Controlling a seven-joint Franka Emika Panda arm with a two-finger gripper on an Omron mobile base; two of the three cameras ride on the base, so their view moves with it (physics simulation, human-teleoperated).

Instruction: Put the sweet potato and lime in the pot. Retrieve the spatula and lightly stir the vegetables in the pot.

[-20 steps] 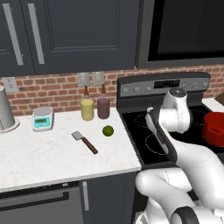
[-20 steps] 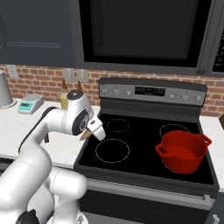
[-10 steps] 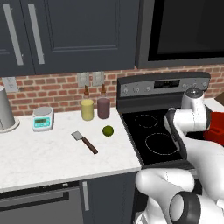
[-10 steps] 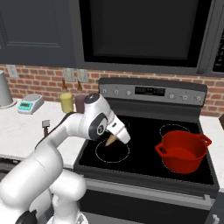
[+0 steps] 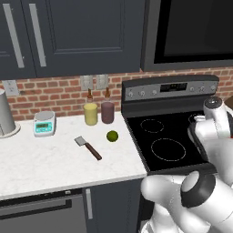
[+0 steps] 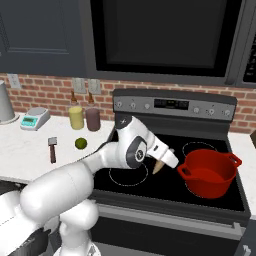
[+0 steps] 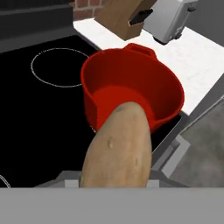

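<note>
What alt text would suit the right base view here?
The gripper holds the sweet potato over the stove, just left of the empty red pot. The lime and spatula lie on the counter.

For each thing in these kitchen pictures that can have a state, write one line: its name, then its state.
Sweet potato: held in the gripper, in the air beside the pot.
Pot: upright on the stove, nothing in it.
Lime: resting on the counter.
Spatula: lying flat on the counter, untouched.
Gripper: shut on the sweet potato.
</note>
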